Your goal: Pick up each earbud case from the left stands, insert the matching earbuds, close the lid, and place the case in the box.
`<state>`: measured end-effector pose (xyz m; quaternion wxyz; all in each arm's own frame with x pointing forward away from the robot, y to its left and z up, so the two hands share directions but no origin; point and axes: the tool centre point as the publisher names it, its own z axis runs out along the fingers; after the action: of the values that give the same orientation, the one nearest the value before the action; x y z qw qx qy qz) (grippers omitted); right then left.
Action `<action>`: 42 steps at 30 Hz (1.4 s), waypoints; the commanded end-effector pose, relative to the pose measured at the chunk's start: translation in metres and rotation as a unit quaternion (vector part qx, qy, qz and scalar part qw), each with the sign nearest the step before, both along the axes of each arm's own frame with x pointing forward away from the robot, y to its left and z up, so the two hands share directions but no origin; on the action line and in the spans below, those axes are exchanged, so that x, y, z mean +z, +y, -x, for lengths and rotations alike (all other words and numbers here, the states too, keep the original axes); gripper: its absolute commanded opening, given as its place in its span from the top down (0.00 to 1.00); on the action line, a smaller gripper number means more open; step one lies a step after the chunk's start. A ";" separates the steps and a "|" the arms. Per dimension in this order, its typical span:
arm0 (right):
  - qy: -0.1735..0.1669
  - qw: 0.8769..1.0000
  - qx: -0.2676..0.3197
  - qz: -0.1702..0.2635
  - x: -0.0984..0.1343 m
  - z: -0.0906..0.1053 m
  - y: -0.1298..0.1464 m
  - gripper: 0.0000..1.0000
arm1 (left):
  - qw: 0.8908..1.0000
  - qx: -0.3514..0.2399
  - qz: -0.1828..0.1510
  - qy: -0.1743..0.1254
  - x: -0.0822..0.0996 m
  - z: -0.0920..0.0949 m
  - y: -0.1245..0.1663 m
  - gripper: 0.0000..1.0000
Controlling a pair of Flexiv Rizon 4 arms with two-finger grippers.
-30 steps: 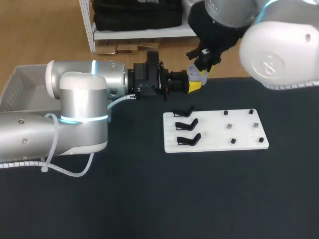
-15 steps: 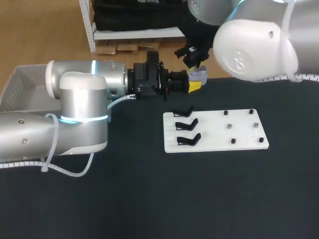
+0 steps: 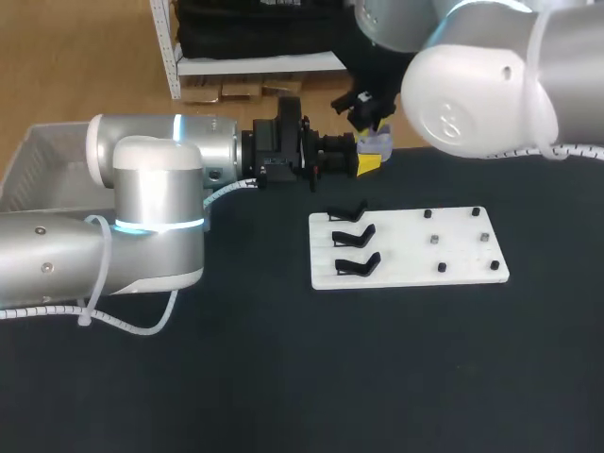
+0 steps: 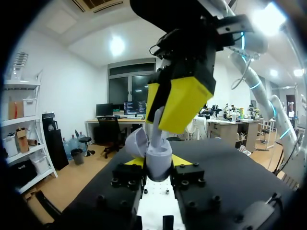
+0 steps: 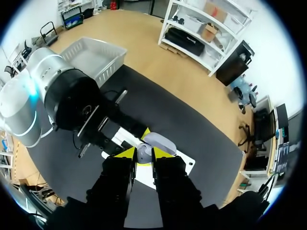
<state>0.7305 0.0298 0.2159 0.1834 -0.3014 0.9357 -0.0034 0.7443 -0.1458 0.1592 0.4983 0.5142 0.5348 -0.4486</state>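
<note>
The case (image 3: 378,143) (image 4: 158,154) (image 5: 145,154), lid open, is clenched from both sides in our left gripper (image 3: 370,162) (image 4: 158,166) over the table's (image 3: 283,377) far edge. Just above, our right gripper (image 3: 368,111) (image 4: 169,103) pinches an earbud (image 4: 159,123) at the case's mouth. The board (image 3: 453,255) lies near; the box (image 3: 38,160) is well apart.

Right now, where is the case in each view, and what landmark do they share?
Head: case above far edge of table, in left jaws.
Left wrist: case between own jaws, lid open.
Right wrist: case over the white board.
Shared: the black table.
</note>
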 end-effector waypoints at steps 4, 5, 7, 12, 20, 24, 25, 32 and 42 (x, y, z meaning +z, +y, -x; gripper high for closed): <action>0.001 1.000 0.002 0.006 -0.005 0.000 0.000 1.00 | 1.000 0.001 0.003 -0.002 -0.001 0.000 0.000 1.00; 0.001 1.000 0.002 0.006 -0.005 0.000 0.000 1.00 | 1.000 0.001 0.003 -0.002 -0.001 0.000 0.000 1.00; 0.002 1.000 0.001 0.005 -0.006 0.000 0.000 1.00 | 1.000 0.001 0.003 -0.002 -0.001 0.000 0.000 1.00; 0.003 1.000 0.001 0.005 -0.008 -0.002 0.001 1.00 | 1.000 0.001 0.003 -0.002 -0.001 0.000 0.000 1.00; 0.009 1.000 0.003 0.012 -0.014 -0.002 -0.001 1.00 | 1.000 0.001 0.003 -0.002 -0.001 0.000 0.000 1.00; 0.011 1.000 0.005 0.016 -0.016 -0.003 -0.001 1.00 | 1.000 0.001 0.003 -0.002 -0.001 0.000 0.000 1.00; 0.012 1.000 0.006 0.018 -0.016 -0.003 -0.001 1.00 | 1.000 0.001 0.003 -0.002 -0.001 0.000 0.000 1.00; 0.011 1.000 0.005 0.023 -0.016 -0.003 -0.001 1.00 | 1.000 0.001 0.003 -0.002 -0.001 0.000 0.000 1.00; 0.007 1.000 0.005 0.023 -0.014 -0.002 -0.002 0.75 | 1.000 0.001 0.003 -0.002 -0.001 0.000 0.000 1.00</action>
<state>0.7327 0.0286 0.2023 0.1678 -0.3112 0.9352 -0.0204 0.7447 -0.1457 0.1583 0.4985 0.5140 0.5350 -0.4485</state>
